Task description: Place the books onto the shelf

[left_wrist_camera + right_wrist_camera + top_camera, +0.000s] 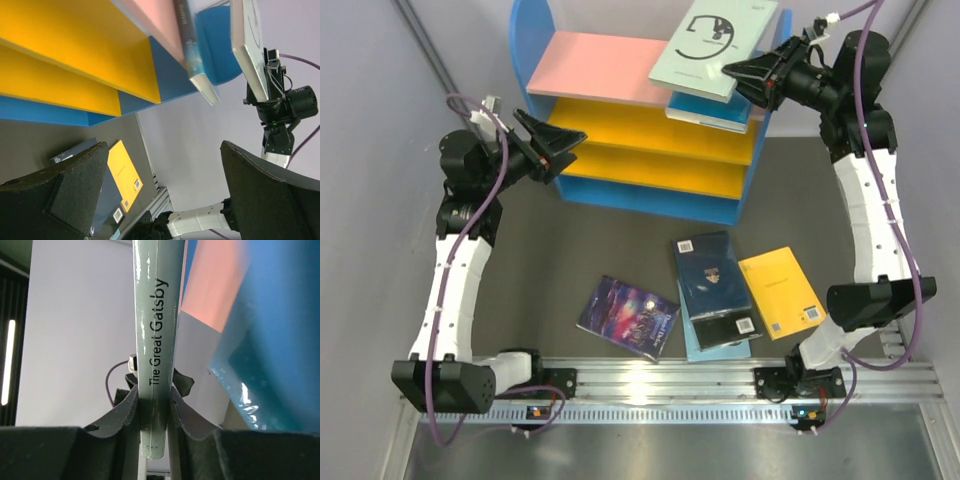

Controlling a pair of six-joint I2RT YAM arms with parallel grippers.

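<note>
The shelf [600, 65] stands at the back, with blue sides, a pink top and yellow boards. My right gripper [735, 72] is shut on a pale mint book [715, 35], holding it above the shelf's right end; its spine [156, 340] sits between the fingers [125, 410]. A teal book [705, 108] lies on the pink top under it, jutting past the edge. My left gripper [565, 158] hangs open and empty by the shelf's left front. On the table lie a purple galaxy book [630, 317], a dark navy book [713, 270] and a yellow book [780, 292].
A light blue book [705, 350] and a small black one [732, 326] lie partly under the navy book. The grey walls close in on both sides. An aluminium rail [670, 375] runs along the near edge with the arm bases on it.
</note>
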